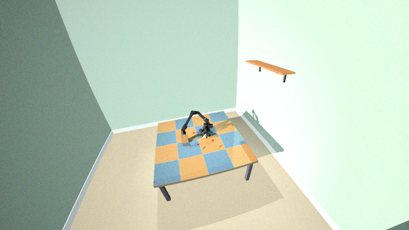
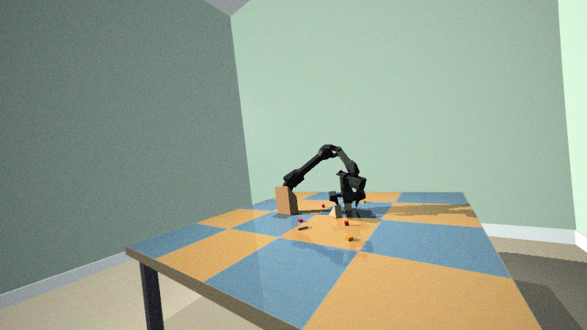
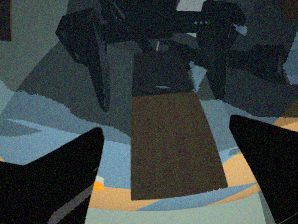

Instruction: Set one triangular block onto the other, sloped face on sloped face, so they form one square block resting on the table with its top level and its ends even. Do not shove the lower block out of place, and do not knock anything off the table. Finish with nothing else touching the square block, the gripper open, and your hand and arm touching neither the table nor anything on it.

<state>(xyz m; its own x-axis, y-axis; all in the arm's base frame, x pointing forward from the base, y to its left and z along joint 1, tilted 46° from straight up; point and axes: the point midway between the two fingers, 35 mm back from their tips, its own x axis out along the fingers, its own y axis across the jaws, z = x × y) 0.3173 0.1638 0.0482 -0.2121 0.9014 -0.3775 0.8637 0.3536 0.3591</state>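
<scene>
My gripper is open and empty, pointing down low over the table near its middle. In the wrist view a brown triangular block lies on the table between the two wide-spread fingers, with its flat face towards the camera. In the exterior view a tan triangular block stands on the table right at the gripper's front left side; it also shows in the top view. I cannot make out a second triangular block apart from it; the gripper and its shadow hide that spot.
The arm's tan base block stands to the left. Small red cubes, an orange cube and a dark stick lie on the checkered table in front of the gripper.
</scene>
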